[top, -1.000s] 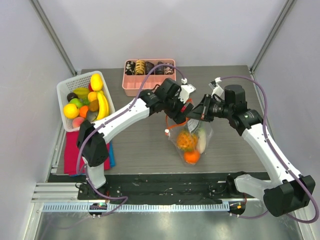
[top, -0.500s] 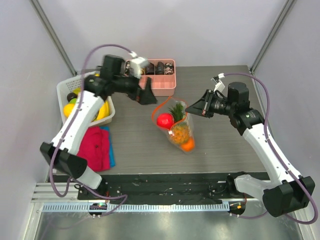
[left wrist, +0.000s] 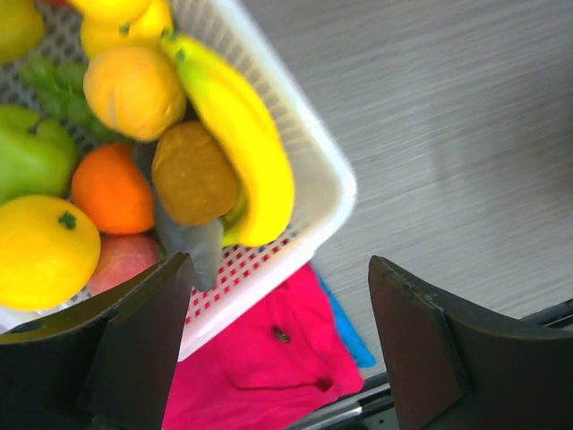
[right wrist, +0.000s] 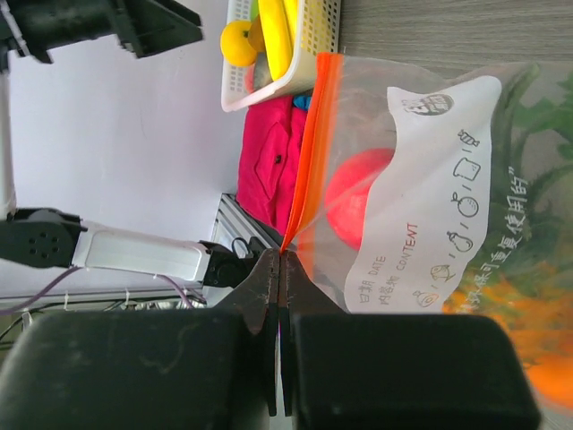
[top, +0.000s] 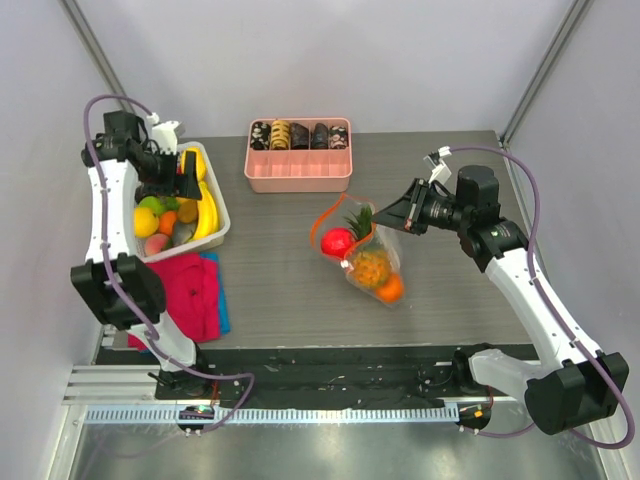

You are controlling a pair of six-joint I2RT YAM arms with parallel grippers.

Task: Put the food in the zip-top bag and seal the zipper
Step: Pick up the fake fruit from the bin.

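The zip-top bag point(top: 372, 262) hangs from the right hand above mid-tabletop point(top: 280, 290), its long axis slanting from the far-left mouth nearward, holding red fruit point(top: 337, 242), pineapple point(top: 371, 267) and orange ball point(top: 390, 289). The right hand point(right wrist: 279, 262) is clamped on the end of the zipper point(right wrist: 311, 143); the left hand point(left wrist: 282, 345), fingers apart, hovers well apart over the fruit-filled white basket point(left wrist: 336, 184)

zip-top bag point(top: 380, 245): clear glossy plastic (crinkled) | basket point(left wrist: 331, 179): white plastic mesh | table point(top: 270, 270): matt woodgrain
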